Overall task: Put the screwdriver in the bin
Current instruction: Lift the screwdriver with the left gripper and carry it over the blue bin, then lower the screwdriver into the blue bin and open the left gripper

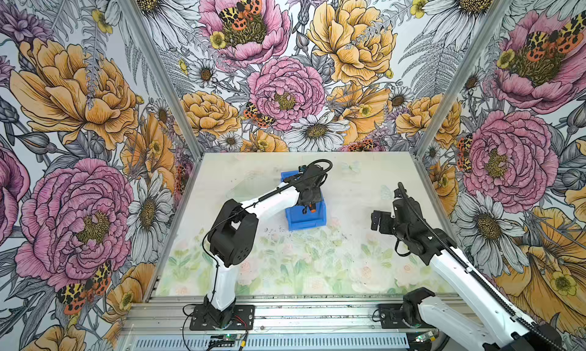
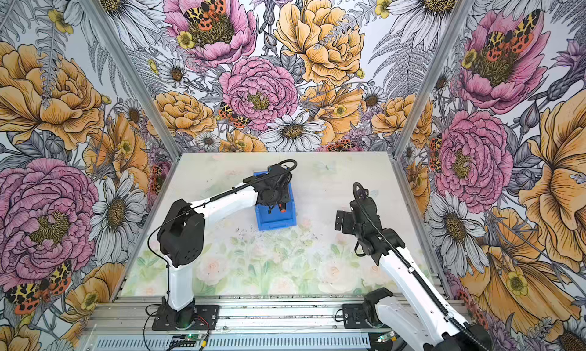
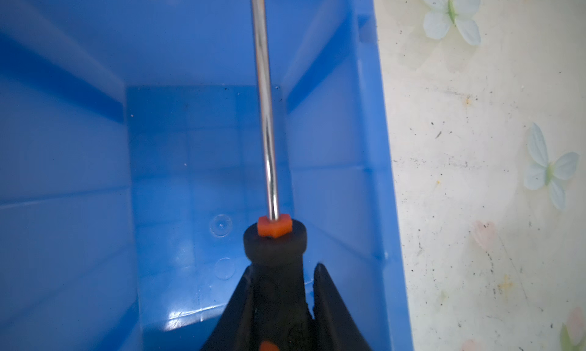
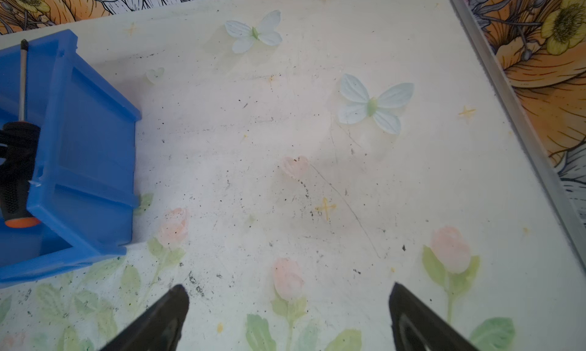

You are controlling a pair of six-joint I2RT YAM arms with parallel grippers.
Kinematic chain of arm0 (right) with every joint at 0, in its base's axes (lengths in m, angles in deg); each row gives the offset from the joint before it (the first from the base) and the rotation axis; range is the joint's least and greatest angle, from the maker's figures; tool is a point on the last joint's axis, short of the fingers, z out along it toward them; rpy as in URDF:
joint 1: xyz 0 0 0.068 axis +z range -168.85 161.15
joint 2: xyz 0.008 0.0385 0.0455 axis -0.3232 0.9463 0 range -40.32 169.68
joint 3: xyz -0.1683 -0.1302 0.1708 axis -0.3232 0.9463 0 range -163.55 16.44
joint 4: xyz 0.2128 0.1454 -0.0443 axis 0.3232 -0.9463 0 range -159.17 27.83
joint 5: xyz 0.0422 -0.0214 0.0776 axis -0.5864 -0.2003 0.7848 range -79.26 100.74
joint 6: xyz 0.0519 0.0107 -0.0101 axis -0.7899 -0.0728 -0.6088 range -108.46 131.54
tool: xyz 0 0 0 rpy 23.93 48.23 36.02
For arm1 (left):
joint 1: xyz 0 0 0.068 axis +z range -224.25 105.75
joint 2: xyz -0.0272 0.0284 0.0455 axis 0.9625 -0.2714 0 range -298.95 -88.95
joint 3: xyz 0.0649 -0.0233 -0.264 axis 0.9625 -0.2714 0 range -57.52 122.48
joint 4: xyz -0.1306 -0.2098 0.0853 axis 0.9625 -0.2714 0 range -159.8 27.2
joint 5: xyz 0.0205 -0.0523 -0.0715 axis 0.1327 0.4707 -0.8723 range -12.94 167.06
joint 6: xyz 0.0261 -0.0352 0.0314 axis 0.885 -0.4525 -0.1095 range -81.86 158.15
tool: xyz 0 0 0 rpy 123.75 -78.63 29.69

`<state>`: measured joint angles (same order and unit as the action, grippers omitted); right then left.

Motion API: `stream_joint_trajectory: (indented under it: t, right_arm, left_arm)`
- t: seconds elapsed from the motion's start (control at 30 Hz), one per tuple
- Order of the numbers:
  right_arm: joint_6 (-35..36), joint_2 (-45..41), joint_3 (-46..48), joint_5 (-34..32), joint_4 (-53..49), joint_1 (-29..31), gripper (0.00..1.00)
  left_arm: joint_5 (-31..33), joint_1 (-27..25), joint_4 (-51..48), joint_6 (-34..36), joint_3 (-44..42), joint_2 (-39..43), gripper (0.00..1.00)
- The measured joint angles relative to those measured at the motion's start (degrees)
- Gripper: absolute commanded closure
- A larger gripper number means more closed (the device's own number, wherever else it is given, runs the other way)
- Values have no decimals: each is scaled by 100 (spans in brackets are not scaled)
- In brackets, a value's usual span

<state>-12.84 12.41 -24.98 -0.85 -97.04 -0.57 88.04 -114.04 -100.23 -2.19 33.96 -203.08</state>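
- Left wrist view: the left gripper (image 3: 282,270) is clenched on the black part of the handle of the small screwdriver with a thin metal shaft and black-and-orange handle (image 3: 271,175), one dark finger on each side.
- The shaft runs straight out from between the fingers, over the floor of the bright blue rectangular plastic bin (image 3: 374,143), closer to the bin's right wall than to its left.
- Both top views show the orange butt end (image 1: 312,209) (image 2: 283,208) inside the bin (image 1: 304,222) (image 2: 274,222), pointing to the low near wall, just under the left wrist.
- Right wrist view: the screwdriver (image 4: 16,175) is held lengthwise by the left gripper within the bin's walls, tip raised towards the far wall; how low the orange butt sits cannot be told.
- The right gripper (image 4: 288,290) (image 1: 375,221) hangs with jaws spread wide and empty over the pale floral table (image 4: 253,143), well apart to the right of the bin.
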Motion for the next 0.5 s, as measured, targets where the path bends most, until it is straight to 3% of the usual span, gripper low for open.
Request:
stream_joint_trajectory:
  t: [0.5]
  right_arm:
    - [-114,52,0,-2,70,0,1]
  left_arm:
    - [-15,28,-2,-2,-120,-190,100]
